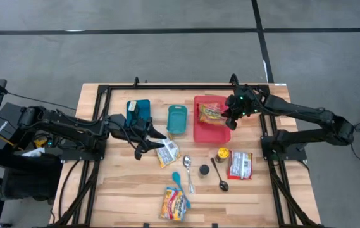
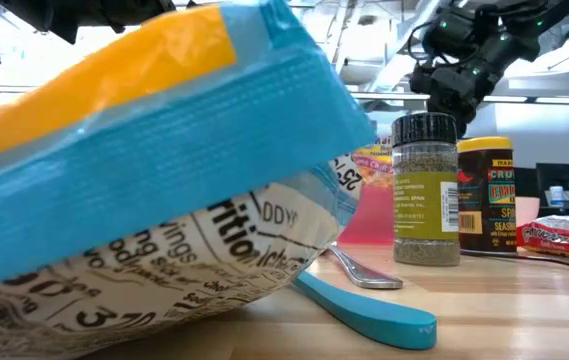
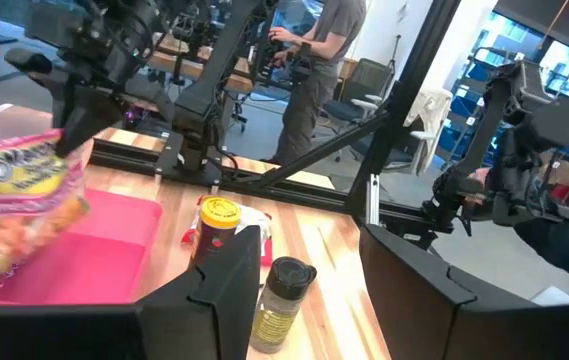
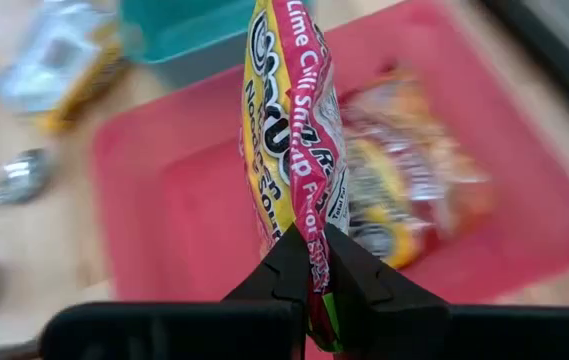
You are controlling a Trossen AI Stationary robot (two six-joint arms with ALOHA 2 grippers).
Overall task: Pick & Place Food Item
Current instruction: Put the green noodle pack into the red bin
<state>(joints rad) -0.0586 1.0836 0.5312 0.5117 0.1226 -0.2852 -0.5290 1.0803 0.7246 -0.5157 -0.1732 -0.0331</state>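
My right gripper (image 1: pixel 229 118) is shut on a yellow and red noodle packet (image 4: pixel 289 130) over the red tray (image 1: pixel 208 134) at the far right. The packet also shows in the left wrist view (image 3: pixel 14 200), hanging above the tray (image 3: pixel 74 270). A second packet (image 4: pixel 404 190) lies flat in the tray. My left gripper (image 1: pixel 147 138) is open and empty, well above the table left of centre, beside a food packet (image 1: pixel 167 152) that lies flat on the wood. My right gripper pinches the noodle packet by its sealed end edge (image 4: pixel 316 255) between its two fingers. The fingers (image 3: pixel 72 125) come from above, slanting down. The packet hangs below them, clear of the tray.
Two teal containers (image 1: pixel 138 111) (image 1: pixel 177 119) stand at the far middle. A seasoning jar (image 1: pixel 222 154), a pepper shaker (image 1: pixel 204 170), spoons (image 1: pixel 221 177) and a teal spoon (image 1: pixel 176 179) lie at centre. More packets lie near the right (image 1: pixel 240 164) and the near edge (image 1: pixel 175 204).
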